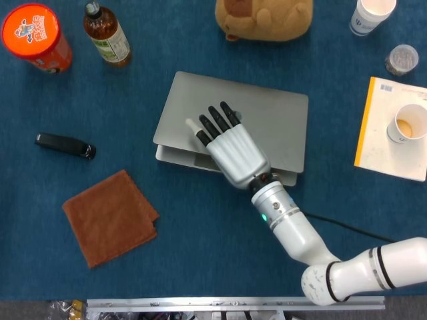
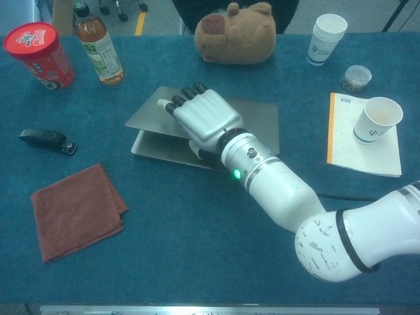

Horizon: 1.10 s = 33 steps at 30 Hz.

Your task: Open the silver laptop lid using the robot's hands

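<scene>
The silver laptop (image 1: 273, 123) lies mid-table, its lid (image 2: 259, 121) tilted up a little at the front edge, with a gap showing above the base (image 2: 164, 149) on the left side. My right hand (image 1: 230, 150) lies over the lid's front part, fingers spread flat on top and pointing toward the far left. In the chest view the right hand (image 2: 203, 118) has its thumb tucked under the lid's front edge, so it grips the lid. My left hand shows in neither view.
A black stapler (image 1: 65, 146) and a brown cloth (image 1: 110, 217) lie left of the laptop. A red canister (image 1: 35, 37), a bottle (image 1: 107, 35) and a plush toy (image 1: 263, 17) stand behind. A notebook (image 1: 380, 133) with a cup (image 1: 407, 123) sits right.
</scene>
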Each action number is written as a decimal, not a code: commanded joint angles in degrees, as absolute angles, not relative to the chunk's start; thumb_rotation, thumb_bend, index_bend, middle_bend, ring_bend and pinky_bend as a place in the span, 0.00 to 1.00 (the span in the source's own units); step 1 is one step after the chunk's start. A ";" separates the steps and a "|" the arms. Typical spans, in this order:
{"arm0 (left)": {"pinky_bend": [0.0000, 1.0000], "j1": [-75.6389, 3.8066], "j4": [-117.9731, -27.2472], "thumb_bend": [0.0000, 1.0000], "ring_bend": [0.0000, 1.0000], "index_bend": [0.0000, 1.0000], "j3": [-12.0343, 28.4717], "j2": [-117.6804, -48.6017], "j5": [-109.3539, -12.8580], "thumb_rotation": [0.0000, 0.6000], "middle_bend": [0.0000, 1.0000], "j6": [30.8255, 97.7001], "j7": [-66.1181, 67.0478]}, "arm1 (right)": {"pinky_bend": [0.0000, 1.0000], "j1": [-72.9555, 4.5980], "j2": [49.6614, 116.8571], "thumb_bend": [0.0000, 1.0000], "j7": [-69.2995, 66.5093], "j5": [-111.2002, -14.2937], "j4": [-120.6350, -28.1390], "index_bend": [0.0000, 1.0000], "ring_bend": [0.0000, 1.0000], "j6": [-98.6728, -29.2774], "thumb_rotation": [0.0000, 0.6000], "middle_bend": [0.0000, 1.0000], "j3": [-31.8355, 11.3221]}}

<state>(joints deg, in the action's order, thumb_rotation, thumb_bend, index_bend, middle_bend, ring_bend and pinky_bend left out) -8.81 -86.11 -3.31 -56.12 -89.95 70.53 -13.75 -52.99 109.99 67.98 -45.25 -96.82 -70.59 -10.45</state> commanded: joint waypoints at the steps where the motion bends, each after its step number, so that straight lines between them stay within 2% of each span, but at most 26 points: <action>1: 0.00 -10.34 -86.28 0.47 0.07 0.23 -4.28 -56.28 -92.16 1.00 0.17 69.21 -14.99 | 0.06 -53.15 109.55 0.41 68.17 -44.95 -97.22 0.06 0.00 -70.92 1.00 0.13 -10.66; 20: 0.00 -20.89 -91.61 0.47 0.07 0.21 -6.96 -57.26 -101.92 0.99 0.12 61.17 -14.13 | 0.06 -54.37 107.27 0.42 68.42 -43.81 -98.84 0.06 0.00 -73.29 1.00 0.13 -12.14; 25: 0.00 -24.08 -92.71 0.47 0.07 0.17 -7.48 -57.67 -102.86 0.88 0.09 57.76 -14.53 | 0.06 -54.59 106.79 0.41 68.46 -43.58 -99.05 0.06 0.00 -73.76 1.00 0.13 -12.23; 29: 0.00 -26.17 -92.94 0.47 0.04 0.16 -7.81 -58.43 -103.00 0.83 0.08 55.64 -15.02 | 0.06 -54.73 106.35 0.42 68.42 -43.23 -99.30 0.06 0.00 -74.13 1.00 0.13 -12.41; 33: 0.00 -28.02 -93.17 0.47 0.02 0.13 -8.30 -58.82 -103.33 0.72 0.06 54.00 -15.82 | 0.06 -54.89 106.01 0.42 68.35 -43.08 -99.52 0.06 0.00 -74.37 1.00 0.13 -12.44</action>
<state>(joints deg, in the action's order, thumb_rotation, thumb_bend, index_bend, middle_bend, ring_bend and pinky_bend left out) -27.65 -93.07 -8.12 -58.65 -103.18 54.35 -15.55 -54.88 106.02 68.36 -43.10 -99.51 -74.37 -12.44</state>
